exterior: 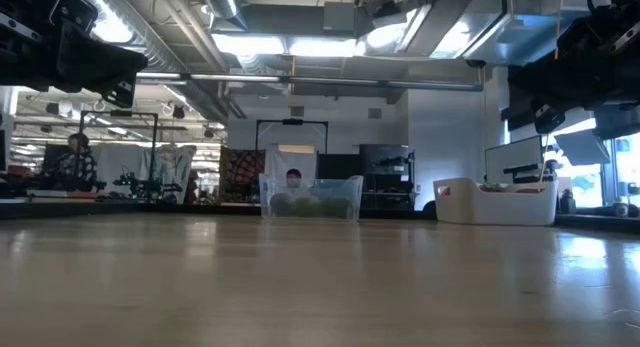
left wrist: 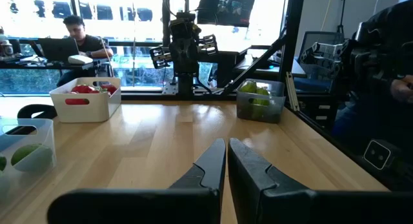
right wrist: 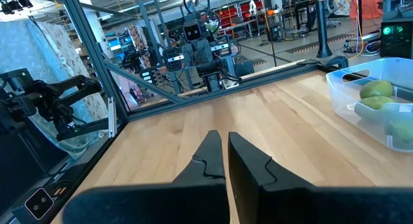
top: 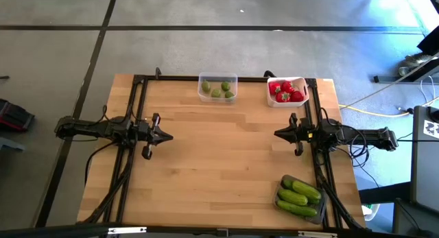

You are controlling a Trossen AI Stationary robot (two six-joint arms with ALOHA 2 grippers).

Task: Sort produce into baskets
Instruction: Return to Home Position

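I'm holding the left claw (top: 167, 136) pinched shut, empty, at the worktop's (top: 219, 169) left. The right claw (top: 278, 134) is sitting shut, empty, opposite. Sorted tubs are waiting: clear tub (top: 217, 88), white tub (top: 287, 92), grey tub (top: 300, 197).

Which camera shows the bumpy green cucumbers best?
The high view: the bumpy green cucumbers lie unobstructed in the dark grey translucent tub. The left wrist view shows their tops; the low and right wrist views show none.
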